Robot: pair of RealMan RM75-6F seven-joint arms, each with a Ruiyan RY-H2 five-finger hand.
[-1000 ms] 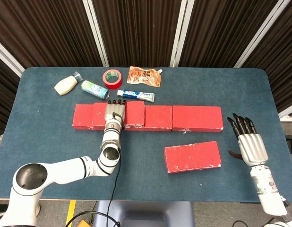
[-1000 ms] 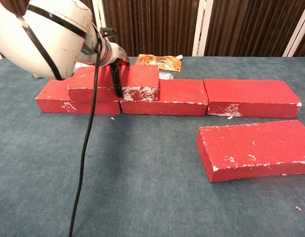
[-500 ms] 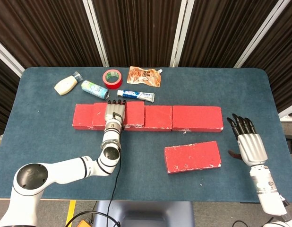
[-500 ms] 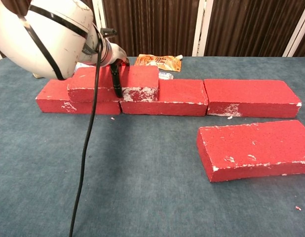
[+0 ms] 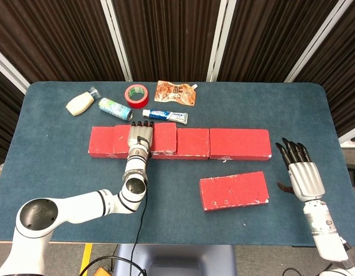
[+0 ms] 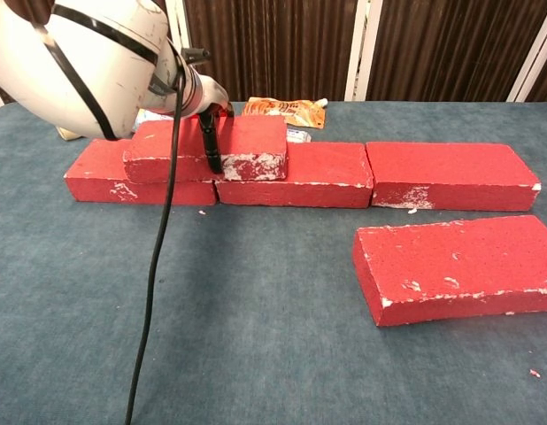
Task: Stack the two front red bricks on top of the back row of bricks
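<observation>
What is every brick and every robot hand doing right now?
Stacked brick: lying on the back row, gripped by the left hand.
Left hand: grips the stacked brick.
Back row: flat on the table.
Front brick: lying alone, untouched.
Right hand: holds nothing, fingers apart.

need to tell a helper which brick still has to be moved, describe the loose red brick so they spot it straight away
On the blue cloth table a row of red foam bricks runs across the middle. Nearer the robot, right of centre, one red brick with white chipped edges lies alone on the cloth. Unlike the others, it touches no brick, sits slightly askew, and no hand is on it.
</observation>
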